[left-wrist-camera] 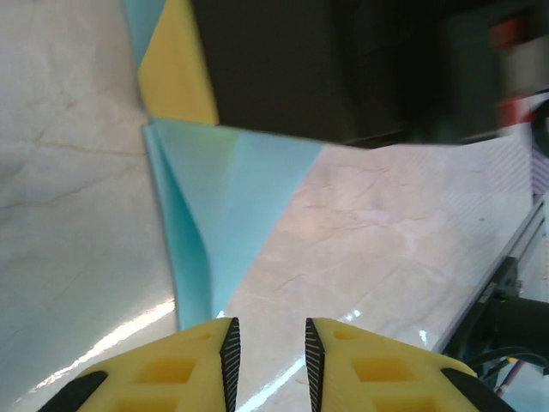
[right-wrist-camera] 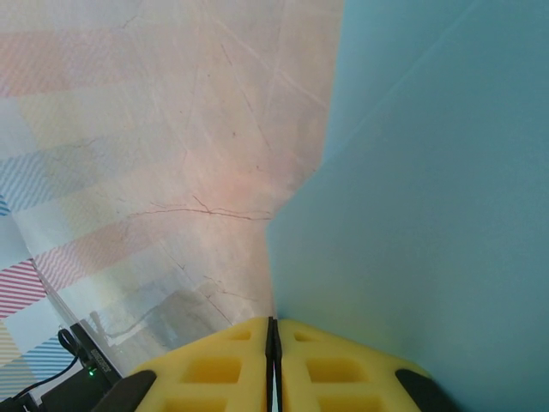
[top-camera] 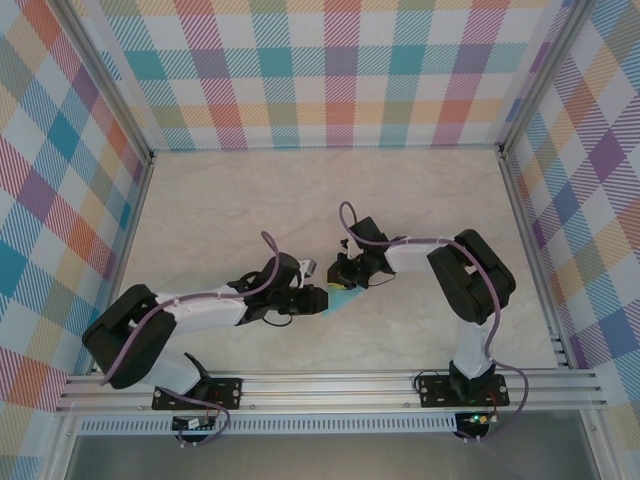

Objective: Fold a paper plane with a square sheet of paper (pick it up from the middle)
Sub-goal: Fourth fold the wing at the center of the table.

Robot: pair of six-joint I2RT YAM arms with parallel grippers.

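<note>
Up close on the wrists — right gripper (right-wrist-camera: 274, 322) clamps the paper plane (right-wrist-camera: 429, 215), left gripper (left-wrist-camera: 269, 330) parted.

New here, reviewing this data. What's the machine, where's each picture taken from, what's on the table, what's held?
Two robot arms, left and right, stand at the near edge of a table, each ending in a two-finger pincer. One picture looks down from above; the other two come from wrist cameras. A light blue paper, partly folded to a point, lies between them. The right pincer is shut, apparently on the paper's edge. The left pincer is open, the paper just ahead of it.
</note>
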